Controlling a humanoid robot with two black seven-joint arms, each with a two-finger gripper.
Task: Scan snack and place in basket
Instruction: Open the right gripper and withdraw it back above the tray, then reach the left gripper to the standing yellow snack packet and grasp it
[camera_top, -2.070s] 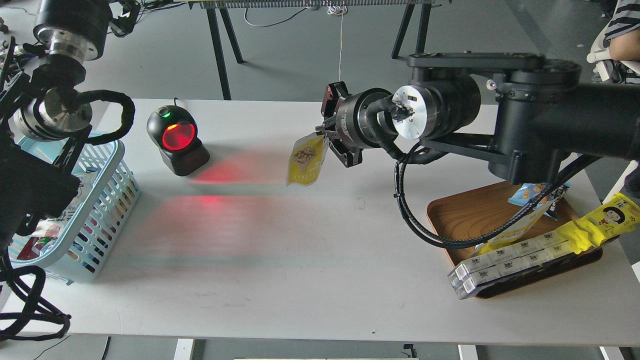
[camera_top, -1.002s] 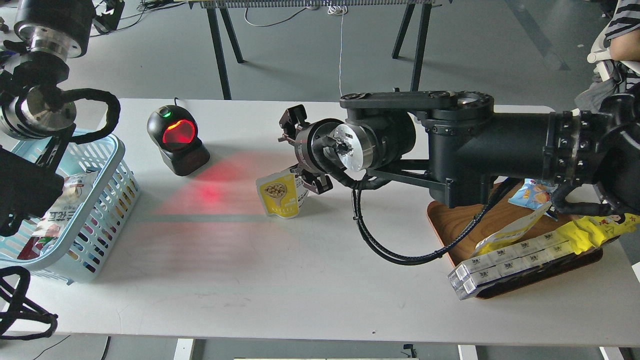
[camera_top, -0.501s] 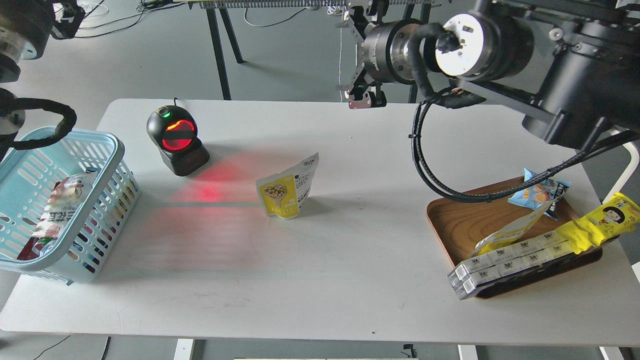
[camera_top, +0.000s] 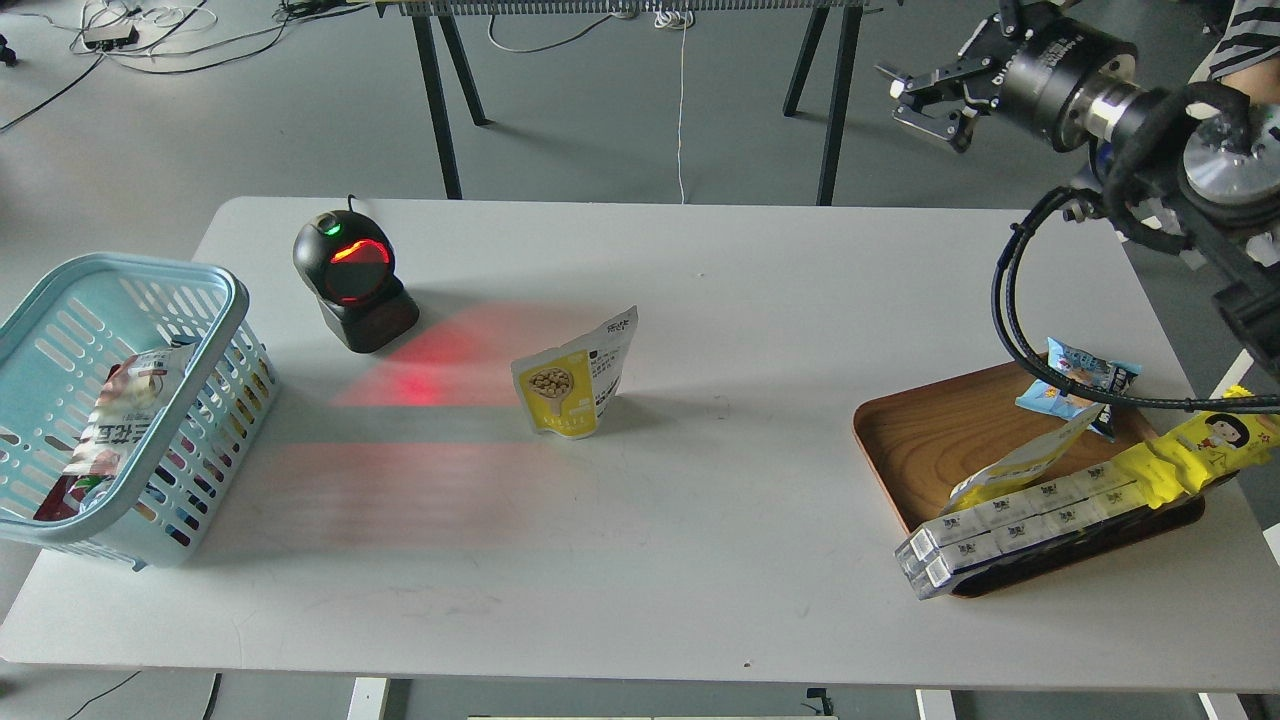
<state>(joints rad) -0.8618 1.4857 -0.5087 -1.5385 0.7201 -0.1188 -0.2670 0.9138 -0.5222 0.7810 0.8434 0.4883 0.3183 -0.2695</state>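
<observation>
The snack (camera_top: 577, 379) stands upright mid-counter (camera_top: 640, 560), just right of the scanner (camera_top: 352, 280), probably within reach of either arm. The basket (camera_top: 120, 400) waits far left. Right gripper (camera_top: 925, 95) hangs far right, jaws apart, empty.

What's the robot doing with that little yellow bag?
Nothing is holding it right now. The small yellow-and-white stand-up snack pouch stands alone on the white table, in the black scanner's red light. The right pincer is open, high and far away. The light blue slotted plastic basket waits at the left.
</observation>
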